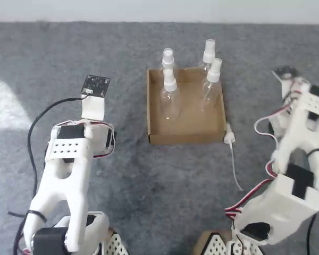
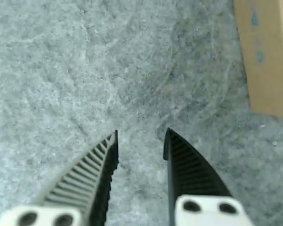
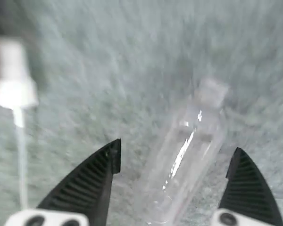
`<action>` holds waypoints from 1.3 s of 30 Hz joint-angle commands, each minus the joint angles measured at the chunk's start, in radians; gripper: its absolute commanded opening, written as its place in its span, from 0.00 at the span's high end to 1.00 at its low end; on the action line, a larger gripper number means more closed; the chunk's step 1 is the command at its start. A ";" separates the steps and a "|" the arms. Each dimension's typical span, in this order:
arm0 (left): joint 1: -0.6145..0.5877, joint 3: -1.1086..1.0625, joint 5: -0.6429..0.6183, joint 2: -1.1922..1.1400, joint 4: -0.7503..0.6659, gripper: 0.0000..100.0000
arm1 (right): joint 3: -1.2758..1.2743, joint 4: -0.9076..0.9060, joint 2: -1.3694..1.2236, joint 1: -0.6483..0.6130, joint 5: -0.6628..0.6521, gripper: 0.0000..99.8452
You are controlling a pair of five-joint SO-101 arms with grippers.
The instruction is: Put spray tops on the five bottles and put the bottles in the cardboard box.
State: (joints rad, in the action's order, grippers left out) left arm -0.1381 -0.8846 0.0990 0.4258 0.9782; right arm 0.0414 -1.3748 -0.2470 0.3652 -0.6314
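The uncapped bottle (image 3: pixel 188 150) lies on its side on the grey bench (image 1: pixel 149 186), on the right-hand part, to the right of the cardboard box (image 1: pixel 186 135). Its long axis runs at a slant, away and to the right, from the right end effector (image 3: pixel 177 148), with the open neck pointing away and the base nearest the wrist. That end effector is spread wide, one finger on each side of the bottle and neither touching it.

A loose spray top (image 1: pixel 229 139) lies on the bench just beside the box's near right corner. Its thin dip tube (image 1: pixel 235 172) trails from there toward the bench's near edge.

Four capped bottles (image 1: pixel 170 103) stand upright with their nozzles up. Two are plainly inside the box. The other two stand at its far wall, and I cannot tell whether they are inside it or just behind it.

The left end effector (image 2: pixel 140 136) hangs over bare bench to the left of the box. Its fingers are slightly parted with nothing between them, and a corner of the box shows off to one side.
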 commanded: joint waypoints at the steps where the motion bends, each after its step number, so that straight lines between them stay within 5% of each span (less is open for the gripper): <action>1: 0.005 0.007 -0.034 0.011 -0.028 0.85 | 0.198 -0.119 0.021 -0.125 0.095 0.70; 7: 0.003 0.007 -0.034 0.011 -0.028 0.85 | 0.138 -0.130 0.099 -0.213 0.101 0.70; 15: 0.003 -0.005 -0.035 0.011 -0.061 0.85 | -0.422 0.242 0.412 -0.220 0.017 0.70; 21: 0.003 -0.018 -0.037 0.011 -0.077 0.85 | -0.683 0.328 0.621 -0.334 0.020 0.70; 27: -0.003 -0.019 -0.038 0.011 -0.077 0.85 | -0.721 0.383 0.608 -0.412 0.097 0.70; 39: -0.003 -0.019 -0.038 0.011 -0.077 0.85 | -0.726 0.552 0.351 -0.360 0.094 0.70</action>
State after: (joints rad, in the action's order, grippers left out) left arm -0.1396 -0.9106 0.0744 0.4258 0.9244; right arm -0.6874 -0.8838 0.1350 -0.0322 -0.5455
